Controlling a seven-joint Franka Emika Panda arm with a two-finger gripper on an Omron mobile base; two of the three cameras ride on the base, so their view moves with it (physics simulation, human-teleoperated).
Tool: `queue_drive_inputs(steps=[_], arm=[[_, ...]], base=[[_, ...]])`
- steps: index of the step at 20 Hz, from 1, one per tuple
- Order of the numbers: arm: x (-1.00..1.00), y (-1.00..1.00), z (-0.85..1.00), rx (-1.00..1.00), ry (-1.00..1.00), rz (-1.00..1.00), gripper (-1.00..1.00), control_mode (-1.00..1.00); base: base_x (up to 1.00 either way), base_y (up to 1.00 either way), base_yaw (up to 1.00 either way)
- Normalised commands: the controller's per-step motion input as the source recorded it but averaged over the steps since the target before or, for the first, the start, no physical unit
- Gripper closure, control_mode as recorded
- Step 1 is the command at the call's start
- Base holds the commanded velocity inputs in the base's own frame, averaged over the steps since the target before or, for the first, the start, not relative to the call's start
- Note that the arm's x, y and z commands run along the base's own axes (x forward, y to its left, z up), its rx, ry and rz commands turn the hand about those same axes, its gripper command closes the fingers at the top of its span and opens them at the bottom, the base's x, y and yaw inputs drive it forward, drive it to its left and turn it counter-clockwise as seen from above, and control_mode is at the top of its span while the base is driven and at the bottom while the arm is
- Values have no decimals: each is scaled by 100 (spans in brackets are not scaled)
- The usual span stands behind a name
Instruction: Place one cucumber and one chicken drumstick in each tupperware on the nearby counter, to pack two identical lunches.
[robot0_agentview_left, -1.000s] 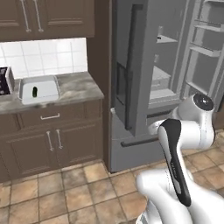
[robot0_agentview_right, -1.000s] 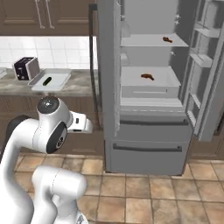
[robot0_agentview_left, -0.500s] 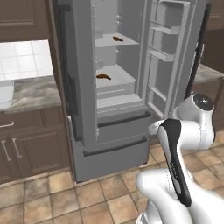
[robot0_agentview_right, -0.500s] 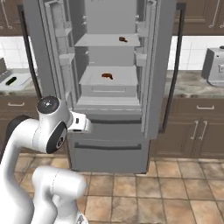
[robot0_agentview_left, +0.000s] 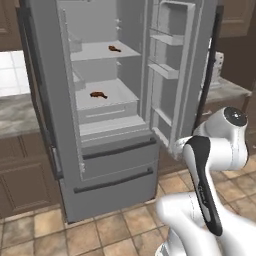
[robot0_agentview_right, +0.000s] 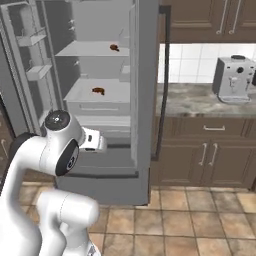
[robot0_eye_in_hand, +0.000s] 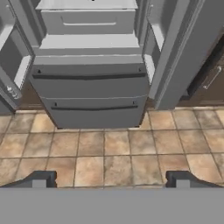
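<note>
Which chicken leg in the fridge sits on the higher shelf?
The chicken drumstick on the upper shelf, farther back. The other drumstick lies one shelf lower, above the drawers.

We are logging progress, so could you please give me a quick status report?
Gripper open, empty, aimed at the floor before the fridge. Two drumsticks on fridge shelves: upper, lower. Doors open, nothing in the way.

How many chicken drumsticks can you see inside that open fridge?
2. One chicken drumstick lies on the fridge's upper shelf, the other on the shelf below. More could be hidden behind the fridge doors or in the drawers.
</note>
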Motion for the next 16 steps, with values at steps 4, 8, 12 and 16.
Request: queue_drive_inputs(steps=[4,8,12,16], arm=[[0,0,0,0,0,0,-100,100],[0,0,0,0,0,0,-100,100],[0,0,0,0,0,0,-100,100],[0,0,0,0,0,0,-100,100]], base=[[81,26,0],[77,33,0],[78,34,0],[79,39,0]])
